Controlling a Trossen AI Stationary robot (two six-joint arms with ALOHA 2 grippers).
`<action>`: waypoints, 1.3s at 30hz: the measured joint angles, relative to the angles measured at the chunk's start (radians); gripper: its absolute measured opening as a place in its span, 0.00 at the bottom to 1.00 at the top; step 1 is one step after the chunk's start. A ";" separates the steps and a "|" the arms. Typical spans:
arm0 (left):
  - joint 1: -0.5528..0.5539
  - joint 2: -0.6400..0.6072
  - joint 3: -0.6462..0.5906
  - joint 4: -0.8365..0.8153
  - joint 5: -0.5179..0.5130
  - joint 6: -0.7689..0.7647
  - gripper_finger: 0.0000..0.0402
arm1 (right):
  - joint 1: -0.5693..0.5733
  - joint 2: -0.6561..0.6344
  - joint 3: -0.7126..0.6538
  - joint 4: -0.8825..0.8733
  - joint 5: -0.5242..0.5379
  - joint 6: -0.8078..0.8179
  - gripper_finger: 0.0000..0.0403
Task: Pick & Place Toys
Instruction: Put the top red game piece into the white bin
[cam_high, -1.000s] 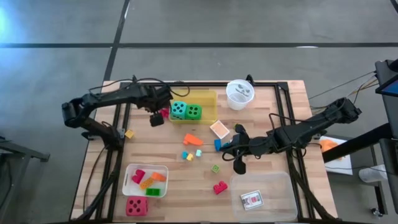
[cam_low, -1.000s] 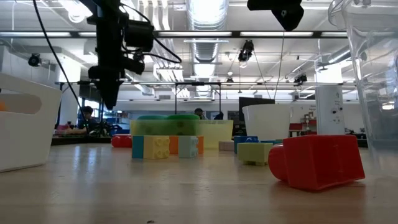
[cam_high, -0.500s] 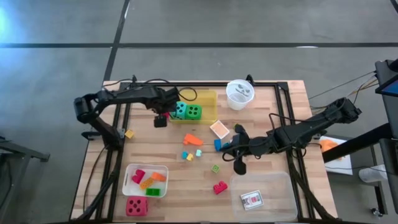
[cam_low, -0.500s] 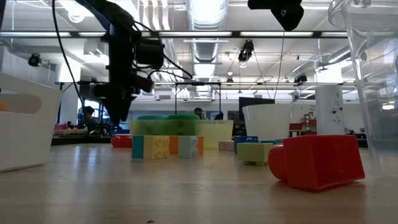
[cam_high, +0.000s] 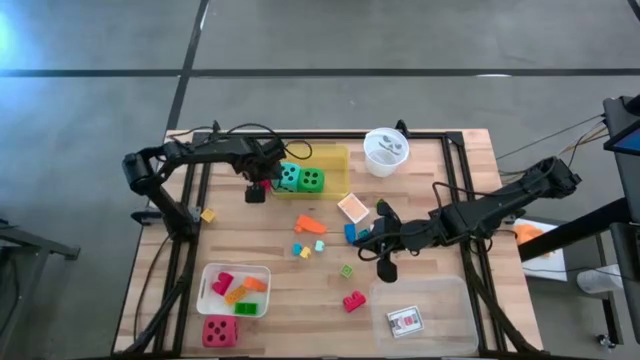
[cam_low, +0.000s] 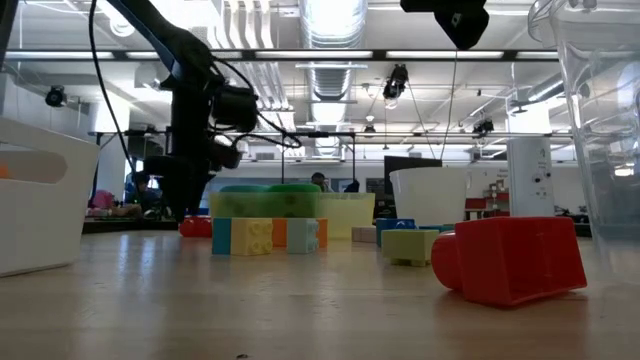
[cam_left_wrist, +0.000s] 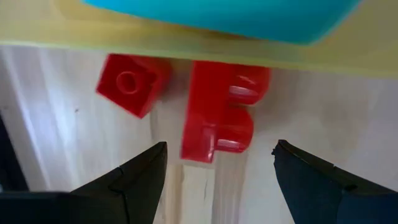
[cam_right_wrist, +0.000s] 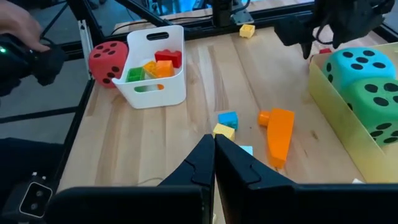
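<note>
Beside the yellow tray (cam_high: 336, 172), the left gripper (cam_left_wrist: 214, 171) is hovering with fingers spread over a red studded block (cam_left_wrist: 217, 118) lying between them against the tray's wall, so it should be descending squarely before closing, while the right gripper (cam_right_wrist: 212, 163) is waiting clenched and empty.

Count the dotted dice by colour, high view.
teal die: 1
green die: 1
red die: 1
Total: 3
</note>
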 joint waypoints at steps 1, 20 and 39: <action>0.000 0.000 -0.008 0.013 0.002 0.007 0.70 | 0.000 0.000 0.000 0.000 0.000 0.000 0.02; -0.001 0.001 -0.060 0.094 0.073 0.024 0.69 | 0.000 0.000 0.000 0.001 0.000 -0.003 0.02; -0.006 -0.001 -0.116 0.125 0.074 -0.184 0.52 | 0.000 0.000 0.000 0.004 0.000 0.000 0.02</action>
